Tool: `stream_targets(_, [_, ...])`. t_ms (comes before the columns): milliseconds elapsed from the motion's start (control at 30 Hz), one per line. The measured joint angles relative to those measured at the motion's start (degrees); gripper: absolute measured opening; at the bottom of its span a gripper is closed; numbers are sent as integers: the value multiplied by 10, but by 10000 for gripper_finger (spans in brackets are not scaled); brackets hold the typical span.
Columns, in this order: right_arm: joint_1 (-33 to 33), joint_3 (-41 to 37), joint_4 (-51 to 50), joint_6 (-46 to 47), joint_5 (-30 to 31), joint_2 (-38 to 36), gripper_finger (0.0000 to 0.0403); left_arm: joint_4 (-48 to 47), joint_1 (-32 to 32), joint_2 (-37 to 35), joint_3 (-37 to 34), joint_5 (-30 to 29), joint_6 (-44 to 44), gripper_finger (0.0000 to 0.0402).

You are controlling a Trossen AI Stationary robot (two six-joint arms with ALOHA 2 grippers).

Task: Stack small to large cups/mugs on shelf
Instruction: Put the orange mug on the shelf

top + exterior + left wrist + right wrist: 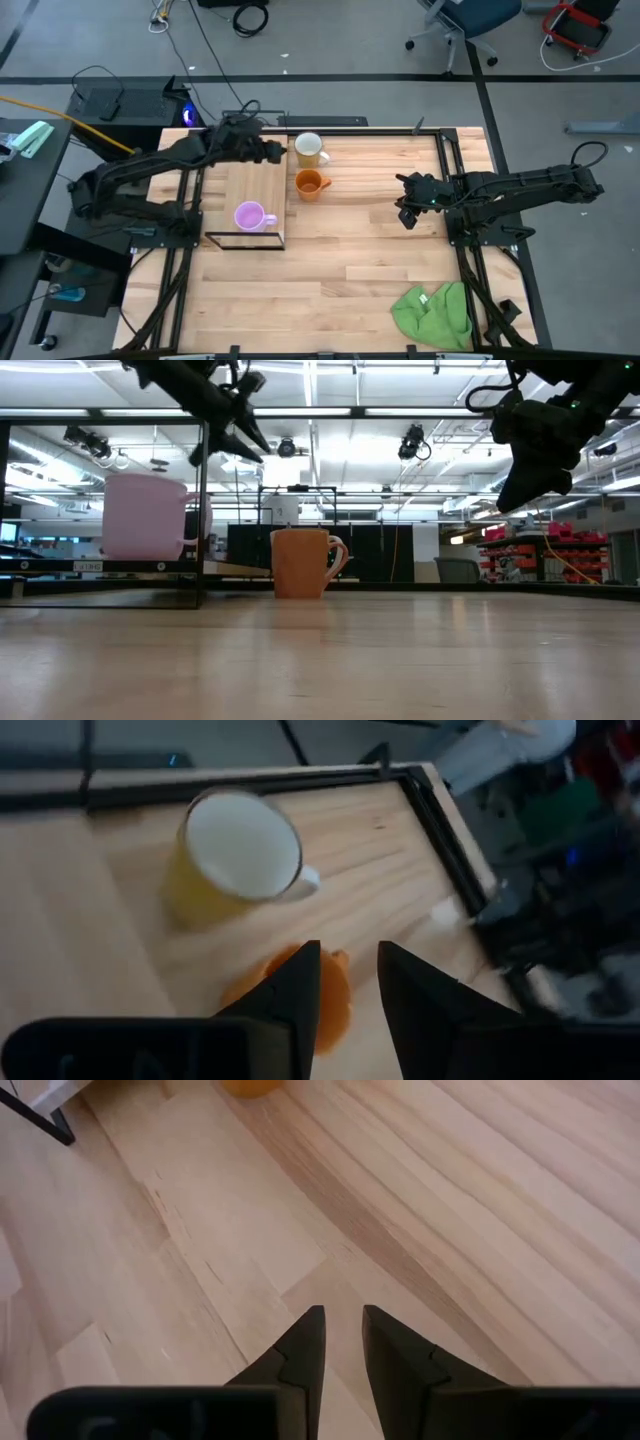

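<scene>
The light purple mug (248,216) (145,515) stands upright on the near end of the light-wood shelf (245,180). The orange mug (310,184) (300,563) and the cream mug (308,148) (240,855) both rest on their bases on the table just right of the shelf, with the cream one farther back. My left gripper (278,152) (350,980) hovers open above the shelf's far end, beside the cream mug and touching nothing. My right gripper (407,210) (343,1330) hangs above bare table right of the orange mug, its fingers a narrow gap apart.
A crumpled green cloth (435,315) lies near the table's near right corner. Black frame rails (445,180) run along the table's sides and far edge. Bare wood (350,250) lies between the mugs and my right gripper and across the near half.
</scene>
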Motion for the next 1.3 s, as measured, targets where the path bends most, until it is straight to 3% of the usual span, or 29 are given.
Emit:
stream_targets(67, [0, 0, 0, 1, 0, 0, 77, 19, 1, 22, 1, 3, 37, 110])
stream_targets(300, [0, 0, -3, -25, 0, 0, 77, -40, 32, 107, 0, 99, -33, 97])
stream_targets(467, [0, 0, 6, -58, 4, 0, 77, -64, 44, 154, 0, 111, -14, 76])
stream_targets(700, [0, 0, 45, -76, 5, 0, 77, -56, 40, 163, 0, 117, -12, 67])
stream_targets(1300, [0, 0, 46, -65, 5, 0, 77, -40, 22, 164, 0, 119, -48, 94])
